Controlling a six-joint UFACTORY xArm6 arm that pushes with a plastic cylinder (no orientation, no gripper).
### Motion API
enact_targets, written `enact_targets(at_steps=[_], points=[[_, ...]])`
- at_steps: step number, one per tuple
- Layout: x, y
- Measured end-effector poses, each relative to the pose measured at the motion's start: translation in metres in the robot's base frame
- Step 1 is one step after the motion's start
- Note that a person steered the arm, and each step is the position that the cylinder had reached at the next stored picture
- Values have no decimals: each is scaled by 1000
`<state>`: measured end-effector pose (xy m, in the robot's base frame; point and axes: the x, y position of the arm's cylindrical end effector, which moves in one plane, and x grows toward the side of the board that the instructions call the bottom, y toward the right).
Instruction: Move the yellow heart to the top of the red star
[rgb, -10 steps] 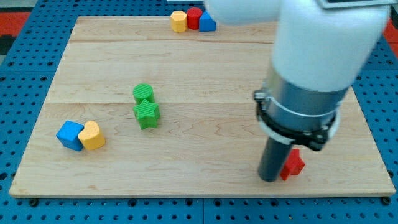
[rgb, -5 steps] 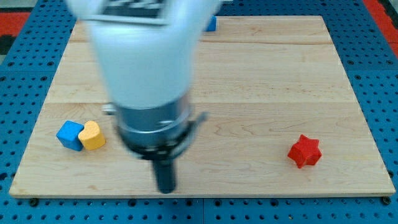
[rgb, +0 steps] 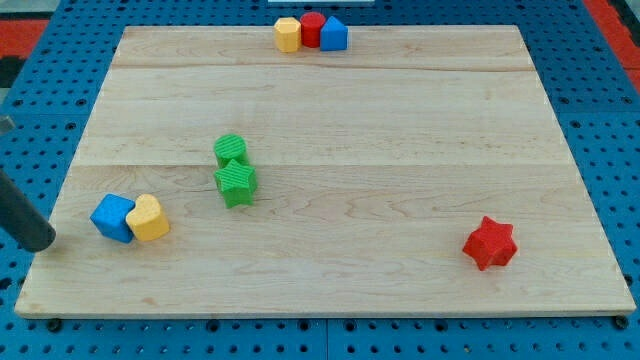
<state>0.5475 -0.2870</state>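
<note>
The yellow heart (rgb: 150, 218) lies at the board's lower left, touching a blue cube (rgb: 113, 218) on its left. The red star (rgb: 490, 243) lies alone at the lower right. My tip (rgb: 38, 243) is at the view's far left edge, on the board's left border, a short way left of the blue cube. Most of the rod and arm is out of frame.
A green block (rgb: 230, 150) and a green star (rgb: 236, 183) touch each other left of centre. A yellow block (rgb: 288, 34), a red block (rgb: 313, 28) and a blue block (rgb: 333, 34) stand in a row at the board's top edge.
The arm swept from the red star at the lower right across the board to the far left edge. No block but the red star has moved; it has shifted a little to the right.
</note>
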Motion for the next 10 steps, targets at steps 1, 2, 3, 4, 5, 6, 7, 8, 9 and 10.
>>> enact_targets(at_steps=[1, 2, 3, 4, 5, 6, 7, 8, 9, 10], points=[[-3, 39], [-6, 59], [-9, 58], [-12, 56], [-20, 56], [-22, 53], [-22, 69], [-23, 97], [-27, 120], [-30, 147]])
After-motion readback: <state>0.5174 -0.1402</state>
